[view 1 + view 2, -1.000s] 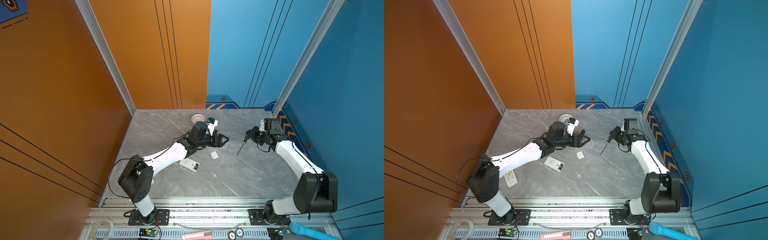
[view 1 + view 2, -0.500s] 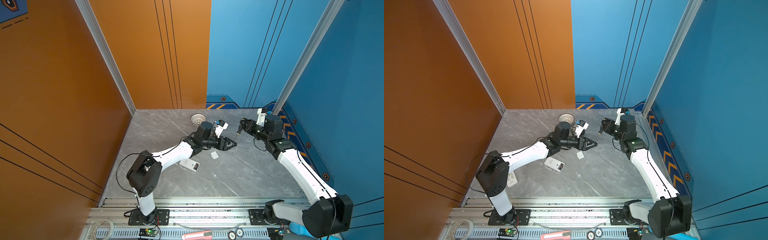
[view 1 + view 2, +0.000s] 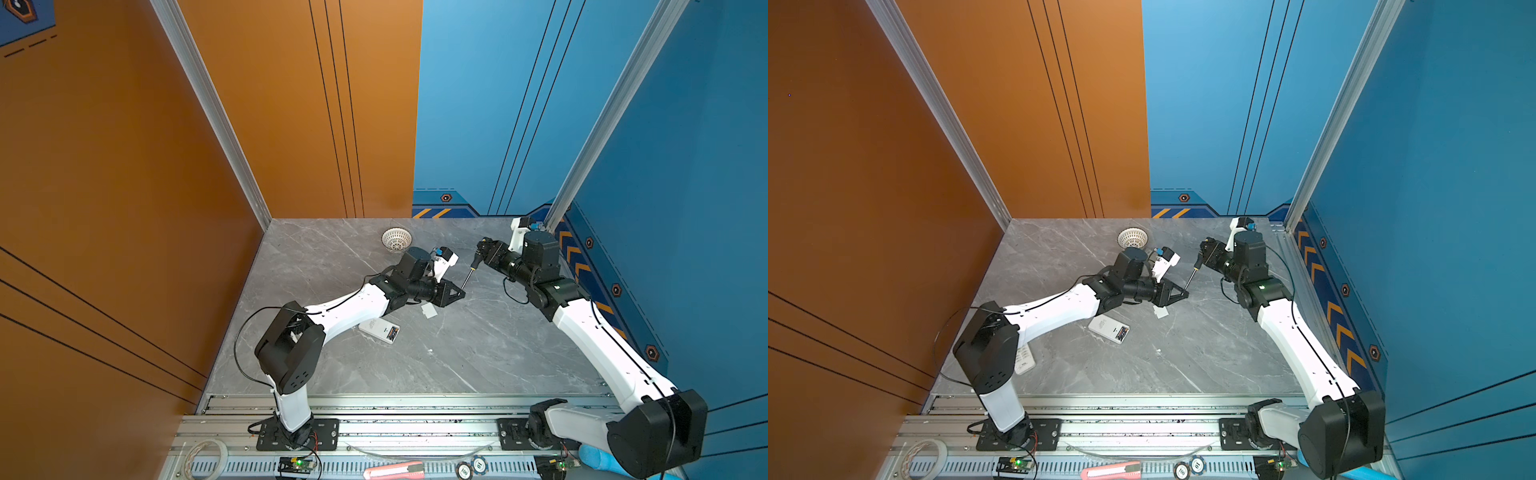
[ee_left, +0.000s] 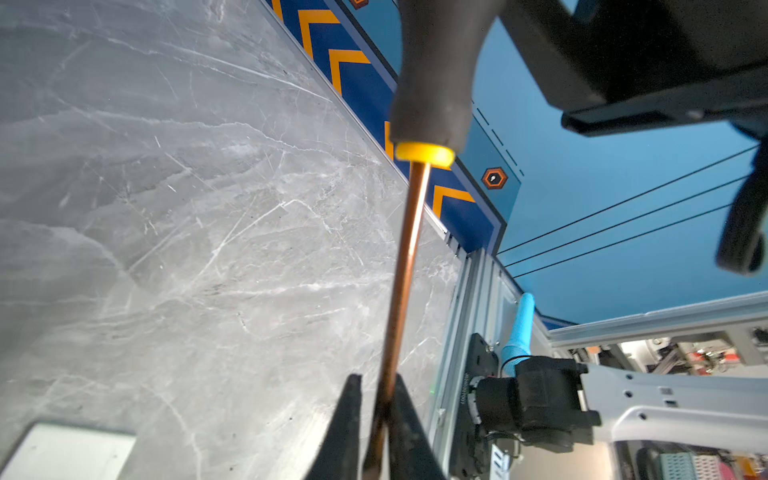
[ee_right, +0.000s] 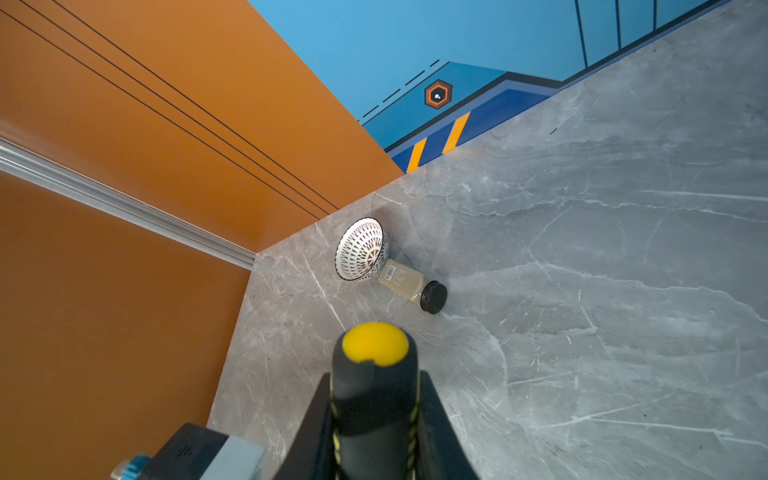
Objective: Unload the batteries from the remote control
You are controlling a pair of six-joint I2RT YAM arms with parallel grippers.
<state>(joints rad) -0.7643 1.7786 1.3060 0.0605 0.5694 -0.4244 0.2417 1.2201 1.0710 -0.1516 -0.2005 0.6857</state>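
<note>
The tiny black-and-orange batteries [image 3: 393, 332] sit in the open end compartment of the flat white remote control [image 3: 374, 327]. It lies on the grey marble tabletop [image 3: 478, 353], just beside the left arm's white forearm. A small white rectangular cover [image 3: 429, 311] lies near it.

Above that, the left fingers [image 4: 345, 428] pinch the coppery shaft of a black-handled screwdriver [image 4: 432, 83] with a yellow end. The right fingers [image 5: 316, 432] are clamped on its handle, so both arms hold one tool, off the surface.

Toward the back corner, a white latticed bowl [image 5: 361, 249] sits just beside a small clear bottle with a black cap [image 5: 405, 284], which lies on its side.

Orange wall panels [image 3: 124, 166] stand on the left, blue panels [image 3: 478, 104] behind and on the right. An aluminium rail [image 3: 395, 411] runs along the front edge.
</note>
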